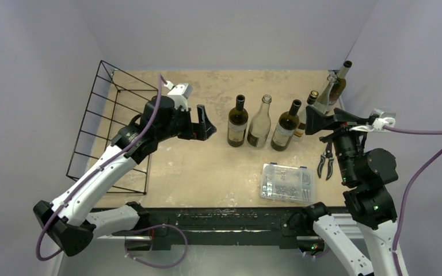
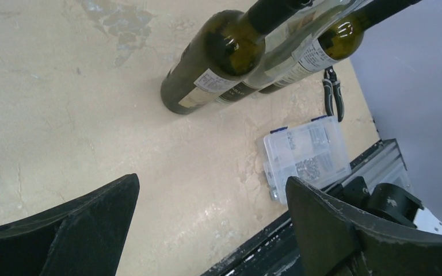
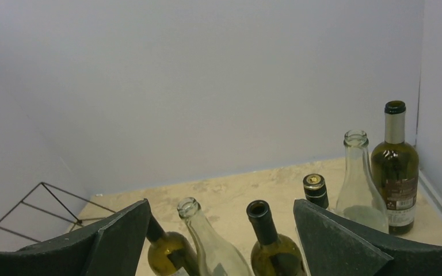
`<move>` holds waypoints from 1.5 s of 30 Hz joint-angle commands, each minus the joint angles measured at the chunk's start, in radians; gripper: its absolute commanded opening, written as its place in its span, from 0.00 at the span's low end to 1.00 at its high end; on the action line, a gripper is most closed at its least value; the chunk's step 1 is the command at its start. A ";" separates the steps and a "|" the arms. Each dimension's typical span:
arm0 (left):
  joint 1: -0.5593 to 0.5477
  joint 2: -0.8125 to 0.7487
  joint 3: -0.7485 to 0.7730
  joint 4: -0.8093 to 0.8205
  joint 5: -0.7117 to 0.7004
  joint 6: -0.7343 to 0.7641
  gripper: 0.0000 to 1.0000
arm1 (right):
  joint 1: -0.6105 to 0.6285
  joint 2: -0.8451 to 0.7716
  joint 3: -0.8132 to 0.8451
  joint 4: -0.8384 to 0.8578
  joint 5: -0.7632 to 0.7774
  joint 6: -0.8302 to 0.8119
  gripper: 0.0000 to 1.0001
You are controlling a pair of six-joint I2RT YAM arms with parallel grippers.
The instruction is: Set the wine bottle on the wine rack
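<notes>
A beige, mottled table (image 1: 207, 167) is enclosed by pale grey walls. The wine rack (image 1: 110, 123), a black wire frame with a slanted grid of cells, is set at the table's left edge. The left arm (image 1: 101, 172) is stretched over the middle of the rack. The left jaws are held spread wide above bare table, just left of the bottle row, with nothing between them. The right arm (image 1: 368, 172) is raised at the right side. The right jaws are likewise spread fully apart and nothing is gripped; bottle necks are seen beyond them in the right wrist view.

Six wine bottles (image 1: 286, 131) are stood upright on the table, all well apart from the rack. A dark bottle (image 1: 237, 123), a clear bottle (image 1: 260, 125) and a green bottle (image 1: 288, 122) are lined up near the middle, close beside one another. A black-capped bottle (image 1: 311, 99) is partly hidden behind the right jaws. A second clear bottle (image 1: 326, 95) and an olive bottle (image 1: 339, 80) are placed in the far right corner, just beside each other.

A clear plastic box (image 1: 288, 182) of small parts is laid near the front edge, right of centre. A black-handled hand tool (image 1: 325, 164) is laid just to the right of the box, beside the right arm.
</notes>
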 commanded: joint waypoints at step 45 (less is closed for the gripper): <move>-0.307 0.615 0.408 0.351 -0.658 0.236 0.55 | 0.112 -0.049 -0.067 0.077 0.072 -0.112 0.99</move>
